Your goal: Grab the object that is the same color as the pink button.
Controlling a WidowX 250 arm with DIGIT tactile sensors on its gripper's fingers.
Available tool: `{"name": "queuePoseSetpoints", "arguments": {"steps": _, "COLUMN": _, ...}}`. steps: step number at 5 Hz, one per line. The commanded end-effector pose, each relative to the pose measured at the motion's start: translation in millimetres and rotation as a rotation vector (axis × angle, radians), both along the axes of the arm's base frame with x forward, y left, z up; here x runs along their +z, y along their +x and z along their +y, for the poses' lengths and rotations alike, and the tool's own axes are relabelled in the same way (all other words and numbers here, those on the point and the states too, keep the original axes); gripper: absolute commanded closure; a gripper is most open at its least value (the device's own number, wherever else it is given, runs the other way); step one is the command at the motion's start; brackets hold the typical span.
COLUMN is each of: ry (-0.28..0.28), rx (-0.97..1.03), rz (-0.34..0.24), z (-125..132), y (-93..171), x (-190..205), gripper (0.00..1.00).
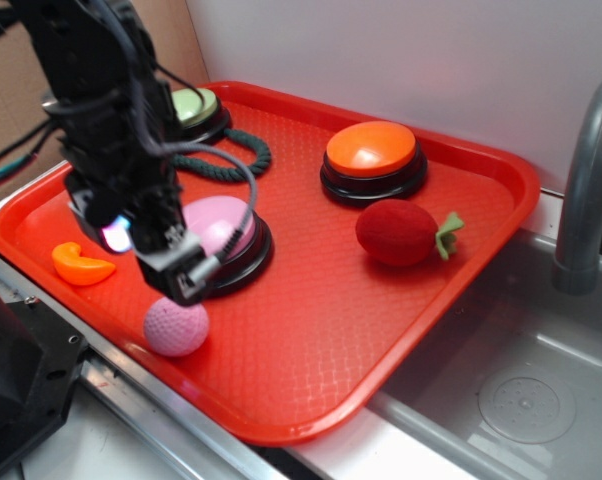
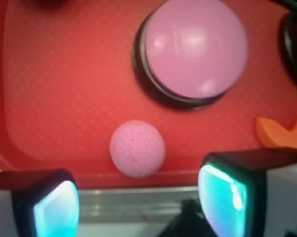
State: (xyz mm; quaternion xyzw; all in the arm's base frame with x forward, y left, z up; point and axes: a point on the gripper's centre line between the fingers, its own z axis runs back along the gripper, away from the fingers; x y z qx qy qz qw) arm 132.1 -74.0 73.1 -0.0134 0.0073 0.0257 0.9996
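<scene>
Gripper [image 2: 138, 197] spread wide, grasping nothing, poised above pink ball [image 1: 176, 327]; ball sits by front edge of red tray [image 1: 461, 240], just ahead of pink button [image 1: 221, 235], apart from it; wrist view shows ball [image 2: 137, 148] between the two fingers [image 2: 227, 190], untouched; orange button [image 1: 372, 160] near back edge; red plush strawberry [image 1: 401, 232] toward right edge; small orange piece [image 1: 79, 265] at left corner.
</scene>
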Motion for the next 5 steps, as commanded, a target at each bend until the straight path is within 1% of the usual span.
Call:
{"name": "queuePoseSetpoints", "arguments": {"steps": 1, "ry": 0.046, "rx": 0.021, "rz": 0.039, "z": 3, "y": -4, "x": -27, "gripper": 0.00}}
{"name": "queuePoseSetpoints", "arguments": {"steps": 2, "ry": 0.085, "rx": 0.037, "rz": 0.070, "z": 6, "y": -5, "x": -42, "gripper": 0.00}}
{"name": "queuePoseSetpoints", "arguments": {"steps": 3, "ry": 0.091, "rx": 0.054, "rz": 0.081, "z": 10, "y": -5, "x": -49, "gripper": 0.00}}
{"name": "queuePoseSetpoints", "arguments": {"steps": 4, "ry": 0.108, "rx": 0.079, "rz": 0.080, "z": 13, "y": -5, "x": -52, "gripper": 0.95}}
{"name": "queuePoseSetpoints", "arguments": {"steps": 5, "ry": 0.097, "rx": 0.075, "rz": 0.066, "z": 12, "y": -4, "x": -43, "gripper": 1.00}}
